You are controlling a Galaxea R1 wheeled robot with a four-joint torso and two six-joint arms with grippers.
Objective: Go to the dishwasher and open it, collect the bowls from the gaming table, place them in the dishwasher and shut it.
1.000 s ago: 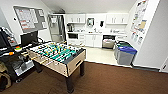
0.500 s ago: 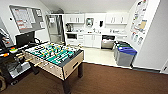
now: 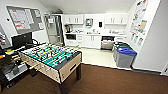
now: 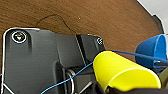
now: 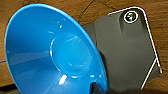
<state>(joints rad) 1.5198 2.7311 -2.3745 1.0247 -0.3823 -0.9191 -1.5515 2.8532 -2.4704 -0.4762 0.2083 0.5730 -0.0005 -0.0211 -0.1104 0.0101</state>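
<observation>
glossy plastic blue bowl, smooth matt yellow bowl, wood-grain floor

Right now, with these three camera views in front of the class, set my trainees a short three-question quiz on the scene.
1. True or false: the dishwasher stands open.
2. The left wrist view shows which bowl nearest the camera? A red, B yellow, C green.
3. Fill in: the table-football table stands on a ____ floor.

Key: 1 true; 2 B, the yellow bowl, with the blue bowl beside it; 3 brown.

blue bin, noticeboard, fridge
</observation>
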